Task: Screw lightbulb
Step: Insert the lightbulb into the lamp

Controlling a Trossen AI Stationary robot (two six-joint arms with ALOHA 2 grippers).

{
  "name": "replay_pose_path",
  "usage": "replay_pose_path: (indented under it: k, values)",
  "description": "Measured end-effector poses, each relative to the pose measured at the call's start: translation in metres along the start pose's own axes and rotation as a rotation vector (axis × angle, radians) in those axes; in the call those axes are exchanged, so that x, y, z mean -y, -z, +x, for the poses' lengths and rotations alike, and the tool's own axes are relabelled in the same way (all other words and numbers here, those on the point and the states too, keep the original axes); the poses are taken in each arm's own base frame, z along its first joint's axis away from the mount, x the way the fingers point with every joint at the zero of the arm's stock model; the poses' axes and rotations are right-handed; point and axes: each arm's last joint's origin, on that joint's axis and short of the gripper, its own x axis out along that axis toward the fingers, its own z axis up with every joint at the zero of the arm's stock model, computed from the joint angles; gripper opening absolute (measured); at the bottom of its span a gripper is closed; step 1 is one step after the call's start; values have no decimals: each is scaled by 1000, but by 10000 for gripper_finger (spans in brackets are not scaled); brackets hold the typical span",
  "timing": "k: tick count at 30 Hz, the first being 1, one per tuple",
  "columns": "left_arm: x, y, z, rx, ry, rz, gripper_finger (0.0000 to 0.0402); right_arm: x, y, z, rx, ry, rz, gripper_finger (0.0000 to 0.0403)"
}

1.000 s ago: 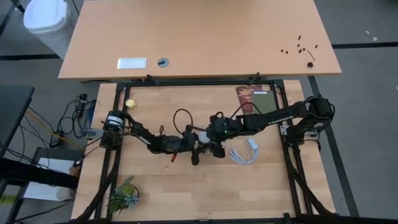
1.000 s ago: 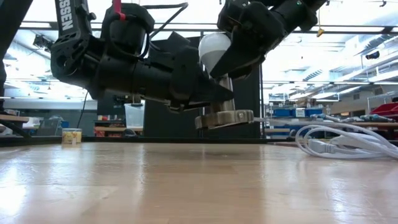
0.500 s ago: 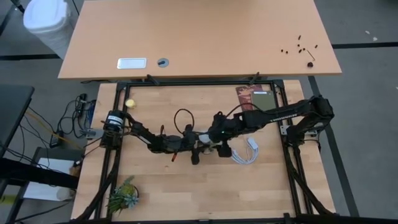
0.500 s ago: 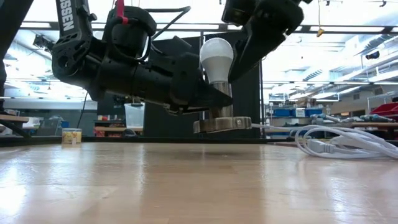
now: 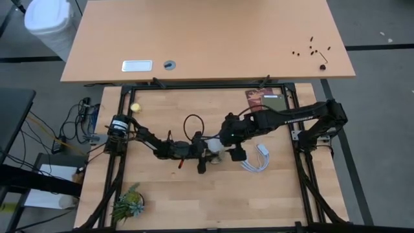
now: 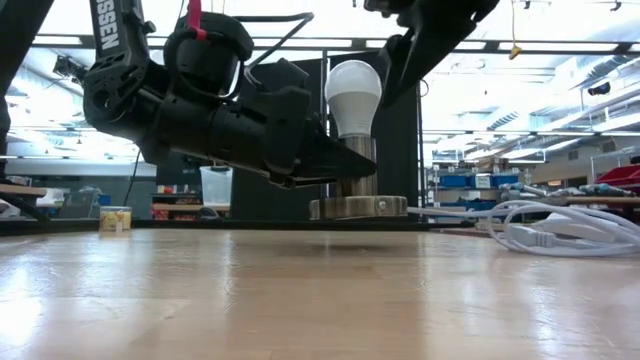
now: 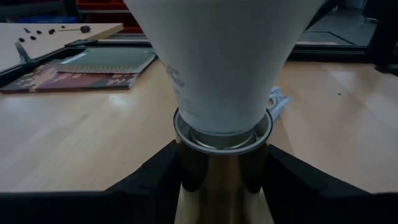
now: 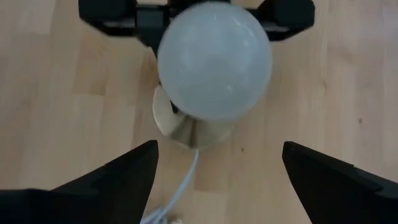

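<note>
Low view: lightbulb [image 6: 353, 92] upright in socket [image 6: 358, 200]; left gripper [image 7: 222, 177] clamped on socket stem; right gripper [image 8: 217, 168] spread apart above dome, clear of bulb.

I am seeing two matte black jointed arms: the left arm [image 6: 190, 95] is showing white capital lettering on its casing, a red tab and a looping black cable; the right arm [image 5: 284, 120] is carrying faint white lettering and a small green light.
</note>
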Motion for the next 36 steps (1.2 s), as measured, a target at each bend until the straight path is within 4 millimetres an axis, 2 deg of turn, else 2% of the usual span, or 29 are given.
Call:
replay_pose_path:
  k: [4,15,22,26,33,36]
  values:
    - [0,0,0,-1,9,2,191,1,-8,3,-88,-4,-22,352]
    - [0,3,0,-34,13,10,191,-2,-50,31,-250,-41,-174,352]
    - [0,4,0,-39,12,12,191,-2,-60,51,-314,-56,-211,352]
    - [0,5,0,-52,11,12,191,-3,-63,52,-295,-76,-213,358]
    - [0,5,0,-55,10,10,191,-12,-64,51,-281,-83,-228,397]
    - [0,6,0,-58,10,12,191,-15,-68,52,-240,-64,-237,394]
